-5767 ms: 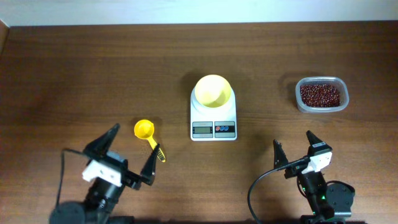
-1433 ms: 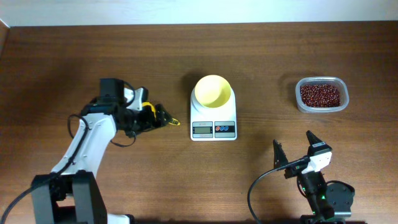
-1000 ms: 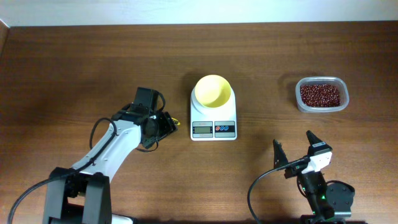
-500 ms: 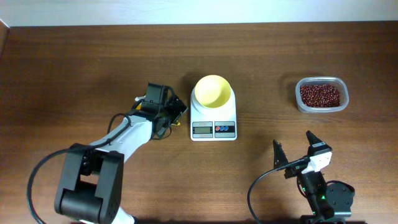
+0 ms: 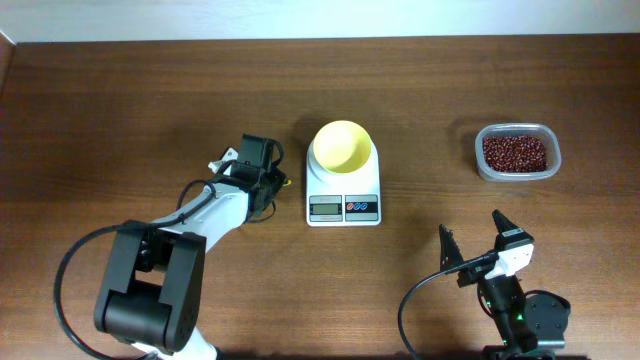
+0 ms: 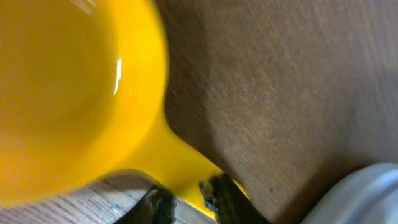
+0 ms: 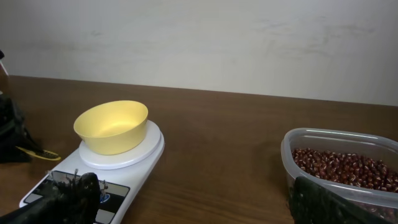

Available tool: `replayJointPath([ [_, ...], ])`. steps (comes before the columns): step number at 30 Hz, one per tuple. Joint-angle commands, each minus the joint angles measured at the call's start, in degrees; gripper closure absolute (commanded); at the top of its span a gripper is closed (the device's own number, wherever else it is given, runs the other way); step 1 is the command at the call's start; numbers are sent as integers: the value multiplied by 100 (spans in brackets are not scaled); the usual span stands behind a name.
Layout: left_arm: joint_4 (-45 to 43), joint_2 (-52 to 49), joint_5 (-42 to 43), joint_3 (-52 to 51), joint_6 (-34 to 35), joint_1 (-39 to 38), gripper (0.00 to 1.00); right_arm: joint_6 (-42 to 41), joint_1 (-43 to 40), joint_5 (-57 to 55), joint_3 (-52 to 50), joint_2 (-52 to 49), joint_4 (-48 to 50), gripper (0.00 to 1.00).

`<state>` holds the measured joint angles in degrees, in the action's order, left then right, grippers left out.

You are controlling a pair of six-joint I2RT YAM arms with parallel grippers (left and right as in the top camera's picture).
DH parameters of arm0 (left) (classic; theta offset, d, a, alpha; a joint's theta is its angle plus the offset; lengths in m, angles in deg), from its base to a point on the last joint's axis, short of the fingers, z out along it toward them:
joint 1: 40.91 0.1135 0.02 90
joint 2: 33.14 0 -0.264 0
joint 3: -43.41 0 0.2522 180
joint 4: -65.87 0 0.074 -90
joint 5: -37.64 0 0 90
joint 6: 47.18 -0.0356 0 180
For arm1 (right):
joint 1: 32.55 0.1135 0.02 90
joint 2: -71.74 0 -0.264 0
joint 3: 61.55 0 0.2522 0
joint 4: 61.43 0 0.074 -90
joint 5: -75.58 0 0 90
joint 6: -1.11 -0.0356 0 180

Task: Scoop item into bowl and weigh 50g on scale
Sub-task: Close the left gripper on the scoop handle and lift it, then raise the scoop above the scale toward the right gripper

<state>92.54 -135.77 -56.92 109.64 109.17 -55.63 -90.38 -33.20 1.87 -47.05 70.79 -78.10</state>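
Note:
The pale-yellow bowl sits empty on the white scale. The red-brown beans fill a clear container at the right. My left gripper is just left of the scale, closing on the handle of a yellow scoop. From overhead only the scoop's handle tip peeks out; the rest is hidden under the gripper. My right gripper rests open and empty near the front right edge, facing the scale and the beans.
The clear container stands to the right of the scale, with bare wood between them. The left arm's body and cable stretch from the front left toward the scale. A pale wall lies beyond the table's far edge.
My left gripper has moved right and back to the scale's left edge, then narrowed onto the scoop's handle. The right arm, bowl and scale have not moved.

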Motion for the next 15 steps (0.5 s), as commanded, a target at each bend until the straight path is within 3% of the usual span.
replayJointPath([
  [1,348,-280,-131,-208,-46,13,96,-22,55,-48,-42,20,-7,1],
  [4,479,-278,-127,-208,-66,22,100,-22,55,-48,-42,20,-7,1],
  [9,699,216,103,-208,-1287,24,100,-22,55,-48,-42,20,-7,1],
  [13,1287,1504,262,-208,-1923,24,100,-22,55,-48,-42,20,-7,1],
  [15,1456,2448,809,-208,-2411,24,100,-22,55,-48,-42,20,-7,1],
])
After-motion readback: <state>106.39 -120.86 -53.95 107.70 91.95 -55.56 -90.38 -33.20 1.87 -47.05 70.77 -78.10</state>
